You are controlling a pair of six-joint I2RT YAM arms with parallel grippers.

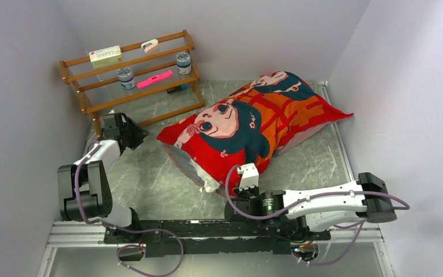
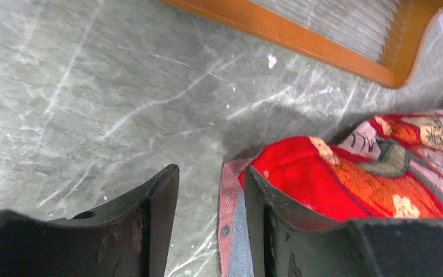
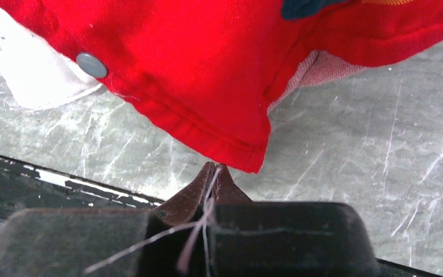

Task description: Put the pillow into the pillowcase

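Fingers of the right gripper are pressed tight together with no cloth between them, their tips just below the hem corner of the pillowcase; the left gripper stands partly open on nothing, beside the other mouth corner. The pillow looks almost wholly inside, with one white corner poking from the mouth at lower centre of the top view. This seems the closing step: the next move likely calls for reopening, catching the hem and drawing it over that corner. The case lies on the table, its long axis diagonal, mouth to lower left, closed end to upper right
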